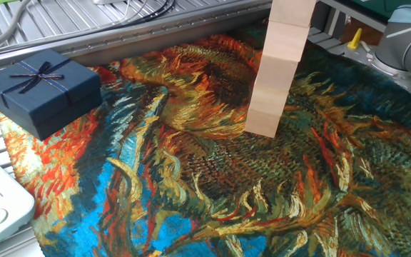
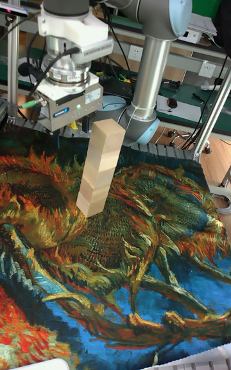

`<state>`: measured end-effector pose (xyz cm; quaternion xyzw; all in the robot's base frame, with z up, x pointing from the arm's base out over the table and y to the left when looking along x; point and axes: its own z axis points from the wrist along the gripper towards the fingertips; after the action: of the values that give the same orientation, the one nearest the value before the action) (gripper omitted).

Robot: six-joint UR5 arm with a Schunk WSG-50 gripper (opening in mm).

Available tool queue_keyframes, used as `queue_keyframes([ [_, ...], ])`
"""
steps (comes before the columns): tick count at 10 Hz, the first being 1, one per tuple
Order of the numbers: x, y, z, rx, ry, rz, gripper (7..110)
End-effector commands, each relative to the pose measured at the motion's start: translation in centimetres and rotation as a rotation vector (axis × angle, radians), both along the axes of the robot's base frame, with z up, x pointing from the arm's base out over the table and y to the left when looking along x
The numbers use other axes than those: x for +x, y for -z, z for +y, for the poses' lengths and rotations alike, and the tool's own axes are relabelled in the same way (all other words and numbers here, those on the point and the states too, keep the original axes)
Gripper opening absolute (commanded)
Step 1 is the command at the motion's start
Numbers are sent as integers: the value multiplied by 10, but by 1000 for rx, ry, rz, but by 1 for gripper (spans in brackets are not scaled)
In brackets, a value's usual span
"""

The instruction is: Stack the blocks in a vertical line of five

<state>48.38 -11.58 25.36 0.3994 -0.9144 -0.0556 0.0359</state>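
We see the blocks [image 2: 99, 167] stacked in one column on the painted cloth [image 2: 128, 267] covering the worktop, leaning slightly. The hand [image 2: 72, 131] sits behind and above the stack's top, fingers hidden, so we can't tell its opening or whether it grips anything. Navy gift box [image 1: 41, 89] is well apart, at the cloth's corner.

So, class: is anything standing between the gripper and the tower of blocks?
Nothing visible. In the tall fixed view the gripper hangs behind and to the left of the leaning tower of blocks, with only the painted cloth around. Its fingers are mostly hidden. The navy gift box sits far off.
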Motion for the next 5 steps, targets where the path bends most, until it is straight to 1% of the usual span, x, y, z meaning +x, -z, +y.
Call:
queue_keyframes([
  [1, -6, -25, -13, -70, 65, -52, 44],
  [2, -9, -34, -17, -105, 95, -74, 44],
  [4, -17, -52, -6, -120, 190, -107, 44],
  [5, -23, -60, 1, -123, 245, -109, 44],
])
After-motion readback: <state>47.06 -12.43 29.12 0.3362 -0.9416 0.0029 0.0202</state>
